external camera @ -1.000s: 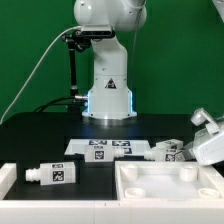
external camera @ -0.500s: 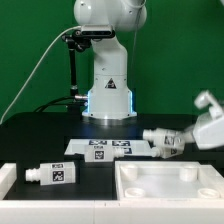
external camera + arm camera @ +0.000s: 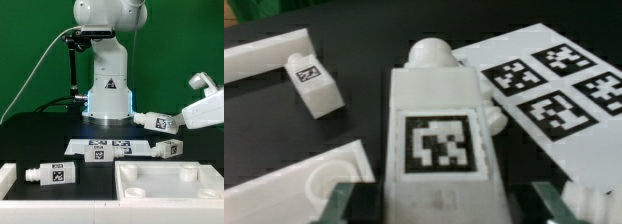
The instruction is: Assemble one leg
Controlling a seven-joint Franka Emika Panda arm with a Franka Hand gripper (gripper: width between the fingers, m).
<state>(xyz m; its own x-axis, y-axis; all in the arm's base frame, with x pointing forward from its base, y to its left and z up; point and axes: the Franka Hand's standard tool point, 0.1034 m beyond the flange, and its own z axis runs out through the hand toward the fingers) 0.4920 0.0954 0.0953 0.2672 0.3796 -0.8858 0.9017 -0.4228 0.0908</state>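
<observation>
My gripper (image 3: 183,119) is shut on a white leg (image 3: 158,122) and holds it tilted in the air at the exterior view's right, above the table. In the wrist view the held leg (image 3: 441,140) fills the middle, tag facing the camera, between the two fingers (image 3: 347,200). A second leg (image 3: 168,148) lies on the table just below the held one. A third leg (image 3: 52,174) lies at the exterior view's left, and a small tagged leg (image 3: 313,86) shows in the wrist view.
The large white tray-like part (image 3: 200,170) with round recesses lies at the front right; its edge shows in the wrist view (image 3: 287,185). The marker board (image 3: 105,148) lies in the middle, also visible in the wrist view (image 3: 562,85). A white block (image 3: 5,180) sits at the left edge. The robot base (image 3: 108,95) stands behind.
The gripper has risen from the table with one leg in it, lifting it up and away from the second leg, which stays on the table.
</observation>
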